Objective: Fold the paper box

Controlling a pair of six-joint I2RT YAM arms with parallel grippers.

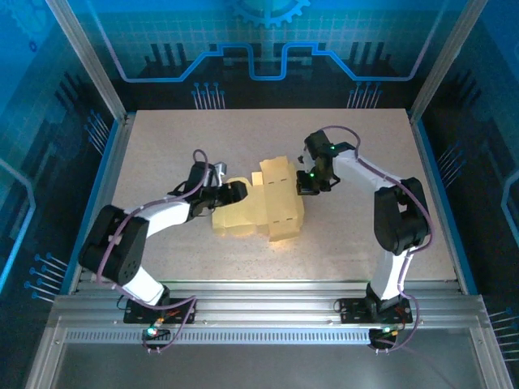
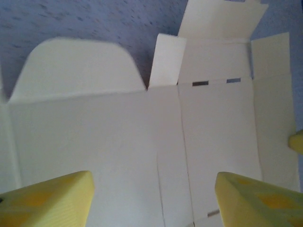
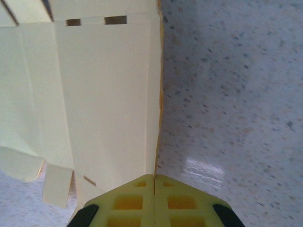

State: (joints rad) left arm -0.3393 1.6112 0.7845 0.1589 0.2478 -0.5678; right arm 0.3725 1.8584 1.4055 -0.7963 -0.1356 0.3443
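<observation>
The table [image 1: 162, 146] was a pale speckled slab. The box [image 1: 268, 211] lay near its middle, between my two arms, as an unfolded yellow blank with most panels flat and a few flaps raised at the far side.

My left gripper [image 1: 235, 192] sat at the blank's left side with its fingers spread wide, a broad panel showing between them; from the wrist view I couldn't tell whether they touched the card. My right gripper [image 1: 304, 185] was at the blank's right edge with its fingers pressed together. The card's edge ran straight into the seam between them, so I judged it was pinching that edge.

I expected the card to be very light and thin, stiff along a panel but ready to hinge at each crease. With that little weight it would probably skate on the smooth table if pushed from one side only, so it looked best to pin one panel while lifting its neighbour. I'd have taken hold at a free edge, close to a crease, and gripped lightly, since a hard squeeze mid-panel could dent it.

The rounded flap [image 2: 71, 66] at the left looked easy to bend. The small tabs [image 3: 57, 184] near my right fingers seemed the most likely parts to crumple. The slots [image 2: 200, 83] along one crease were narrow, so the tabs would need careful aiming.
</observation>
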